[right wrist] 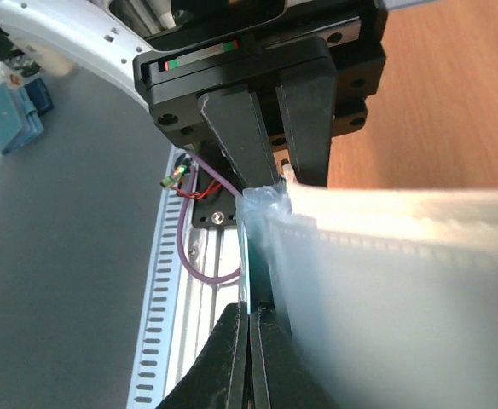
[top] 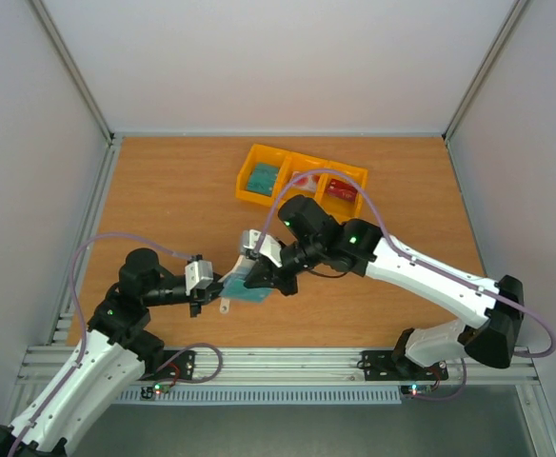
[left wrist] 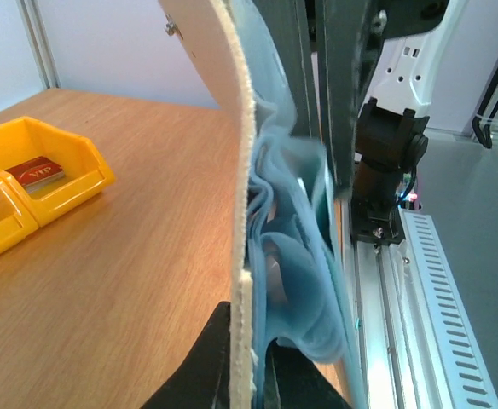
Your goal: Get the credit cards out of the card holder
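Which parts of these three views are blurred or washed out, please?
Top external: sharp and evenly lit, only soft shadows on the table. Left wrist: the card holder is too close, its blue sleeves smeared, while the yellow tray is crisp. Right wrist: the holder's cream edge is washed out.

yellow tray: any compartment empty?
None empty. In the top view the yellow tray holds a teal card on the left, a pinkish card in the middle, a dark red card on the right.
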Controlling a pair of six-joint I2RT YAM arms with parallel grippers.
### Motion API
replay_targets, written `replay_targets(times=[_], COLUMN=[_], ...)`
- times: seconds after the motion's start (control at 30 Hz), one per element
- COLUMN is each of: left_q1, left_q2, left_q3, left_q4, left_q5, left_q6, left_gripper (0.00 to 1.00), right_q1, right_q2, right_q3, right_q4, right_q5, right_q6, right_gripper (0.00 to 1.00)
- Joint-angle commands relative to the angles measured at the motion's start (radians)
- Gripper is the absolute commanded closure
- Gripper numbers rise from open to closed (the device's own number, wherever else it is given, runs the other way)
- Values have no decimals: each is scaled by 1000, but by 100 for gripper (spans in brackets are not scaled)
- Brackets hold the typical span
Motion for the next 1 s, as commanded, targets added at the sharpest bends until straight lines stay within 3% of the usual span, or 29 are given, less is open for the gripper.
replay_targets(times=[0.0,0.2,0.77,0.87,0.97], left_q1=[-6,-10,-14,-14,-14], left_q2=[-4,1,2,22,58], left_q3=[11,8,8,18,37], left_q4=[30,9,18,108,192], left_q5=[17,18,23,-28,-46], left_q6=[67,85,71,-60,-283], left_gripper=[100,100,100,100,100], right_q1=[-22,-60,-191,-191,-191], right_q2=[-90,-158,-246,-219,-201], right_q3=[-26,-54,-154,-196,-225], right_q4=[1,11,155,282,391], right_q5=[101,149,20,15,123], right_q6=[19,42,139,232,320], right_gripper=[99,99,98,96,95])
